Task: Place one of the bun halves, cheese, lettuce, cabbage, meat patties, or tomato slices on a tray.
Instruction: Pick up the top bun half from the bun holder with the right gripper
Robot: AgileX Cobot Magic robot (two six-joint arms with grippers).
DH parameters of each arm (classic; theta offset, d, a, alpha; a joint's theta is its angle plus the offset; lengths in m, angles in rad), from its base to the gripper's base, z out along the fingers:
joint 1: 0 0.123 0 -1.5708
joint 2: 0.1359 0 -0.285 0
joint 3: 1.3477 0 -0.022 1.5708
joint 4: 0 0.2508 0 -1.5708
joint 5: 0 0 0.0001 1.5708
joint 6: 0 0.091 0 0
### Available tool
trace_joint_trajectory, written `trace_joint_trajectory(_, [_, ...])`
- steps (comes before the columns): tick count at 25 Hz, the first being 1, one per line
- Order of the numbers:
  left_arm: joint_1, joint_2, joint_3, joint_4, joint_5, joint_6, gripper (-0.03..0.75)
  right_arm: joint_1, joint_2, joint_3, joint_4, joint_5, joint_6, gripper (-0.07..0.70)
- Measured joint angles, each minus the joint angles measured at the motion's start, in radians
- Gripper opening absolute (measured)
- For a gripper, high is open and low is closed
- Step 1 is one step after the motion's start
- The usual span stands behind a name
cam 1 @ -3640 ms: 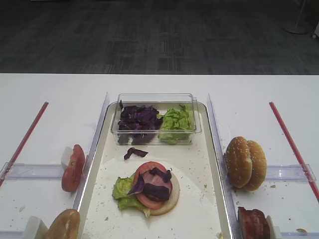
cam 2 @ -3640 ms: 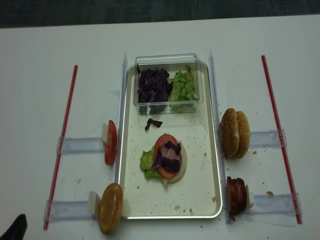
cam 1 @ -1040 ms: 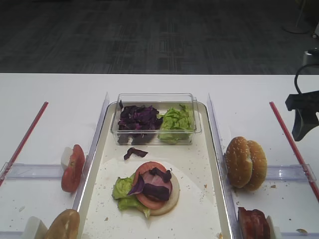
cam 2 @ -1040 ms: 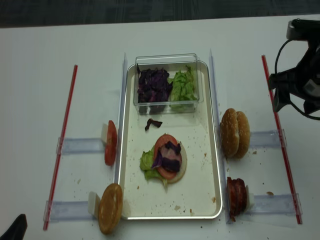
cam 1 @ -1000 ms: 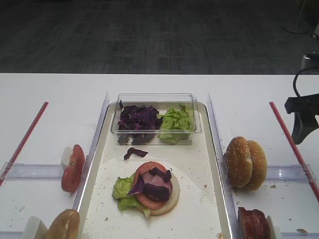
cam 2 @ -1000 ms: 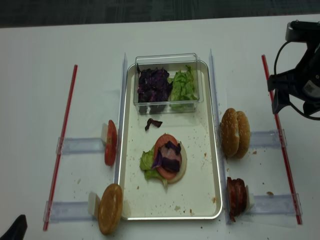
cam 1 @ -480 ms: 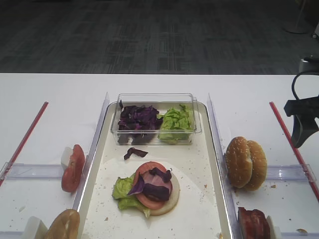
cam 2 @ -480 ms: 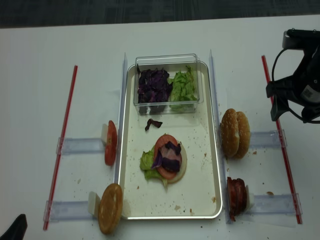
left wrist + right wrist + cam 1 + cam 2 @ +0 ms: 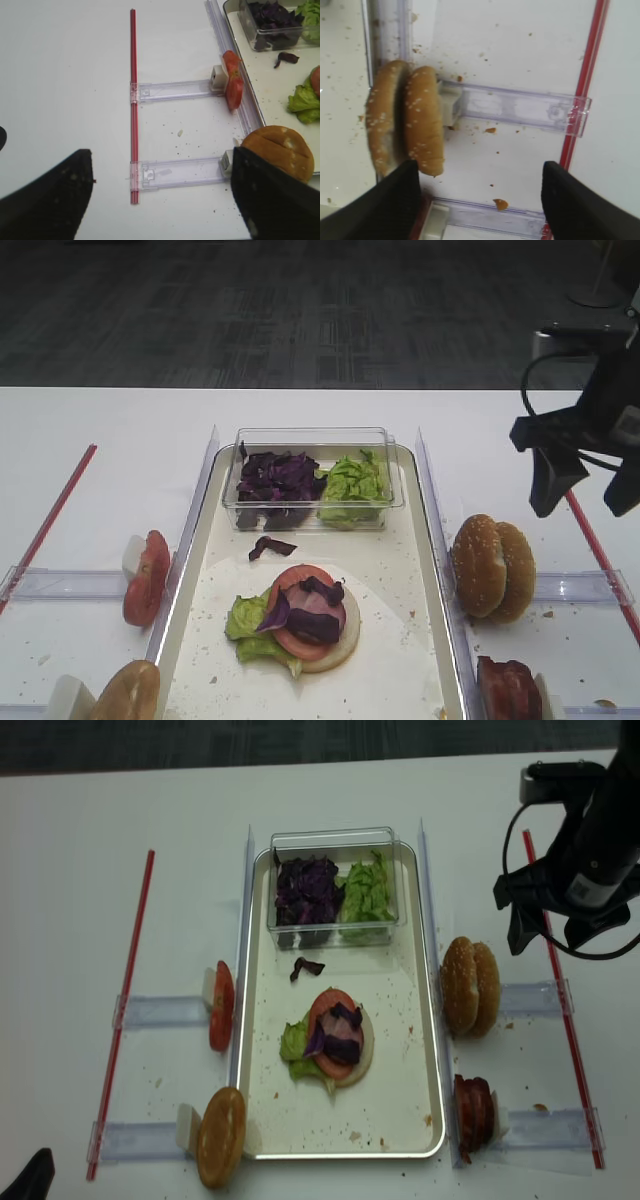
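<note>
My right gripper [image 9: 479, 200] hangs with jaws spread, empty; the sesame bun halves [image 9: 405, 117] stand on edge ahead-left, nearer this arm.

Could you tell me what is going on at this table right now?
A burger is being built on the tray: a pale bun bottom there already carries lettuce, a tomato slice and cabbage. The right gripper, jaws open and empty, hangs above the two sesame bun halves standing on edge right of the tray. The left gripper is open, holding nothing.
</note>
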Motion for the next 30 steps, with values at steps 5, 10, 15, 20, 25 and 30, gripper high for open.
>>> trace_joint_trajectory(5, [0.0,0.0,0.0,0.0,0.0,0.0,0.524,0.068,0.0,-0.075,0.039,0.05,0.048,0.532])
trace_joint_trajectory(10, [0.0,0.0,0.0,0.0,0.0,0.0,0.524,0.118,0.003,-0.103,0.081,0.068,0.061,0.531])
trace_joint_trajectory(15, [0.0,0.0,0.0,0.0,0.0,0.0,0.523,0.173,0.002,-0.107,0.09,0.072,0.063,0.522])
trace_joint_trajectory(20, [0.0,0.0,0.0,0.0,0.0,0.0,0.515,0.23,0.002,-0.107,0.093,0.072,0.076,0.522])
trace_joint_trajectory(25, [0.0,0.0,0.0,0.0,0.0,0.0,0.506,0.258,0.002,-0.108,0.093,0.076,0.101,0.522])
trace_joint_trajectory(30, [0.0,0.0,0.0,0.0,0.0,0.0,0.505,0.258,0.002,-0.108,0.077,0.082,0.129,0.519])
